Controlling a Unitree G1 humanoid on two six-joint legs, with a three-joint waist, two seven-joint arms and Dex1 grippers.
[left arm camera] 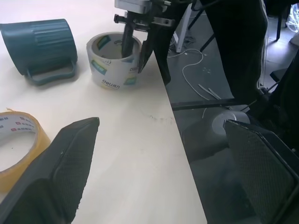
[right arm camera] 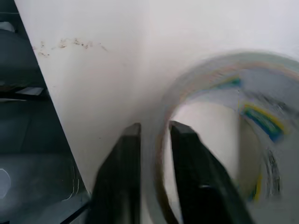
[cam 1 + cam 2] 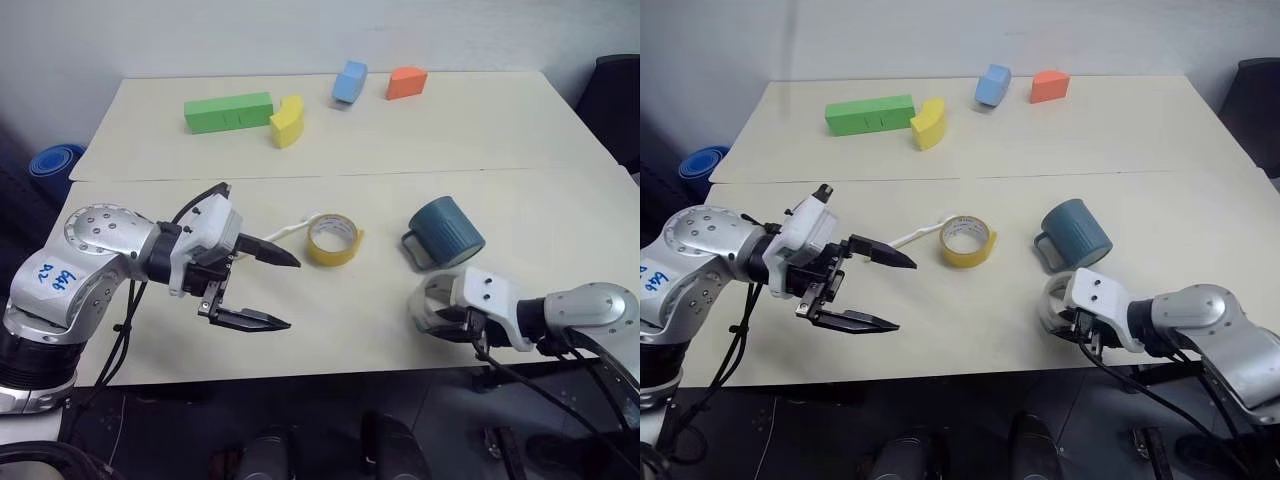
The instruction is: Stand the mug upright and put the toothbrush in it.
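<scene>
A: R pincer (image 2: 152, 140) first?
B: Fingers pinched on the wall of the clear tape roll (image 1: 115, 61), one inside the ring, one outside. Roll sits on the surface (image 3: 330, 310) near its front edge, just in front of the mug.

A: L pincer (image 3: 280, 290)?
B: Wide apart, nothing in it. Hangs over the surface pointing toward the yellow tape roll (image 3: 333, 239), tips short of it, not touching.

A: Mug?
B: Mug (image 3: 447, 232) lies on its side, teal, ribbed, handle toward the left side of the surface and resting on it. Just behind the clear roll; in the left wrist view the two look nearly touching, can't tell if they do. Well right of the yellow roll.

A: Toothbrush?
B: Toothbrush (image 3: 290, 229) flat on the surface, white, one end by the yellow roll's left side, the other running toward the upper finger of the L pincer. Contact w/ the roll: can't tell.

A: Farther out?
B: Back of the surface: green block (image 3: 228, 111), yellow curved block (image 3: 287, 121) beside it, blue block (image 3: 349, 81), orange block (image 3: 406, 82). All well apart from the pincers.
</scene>
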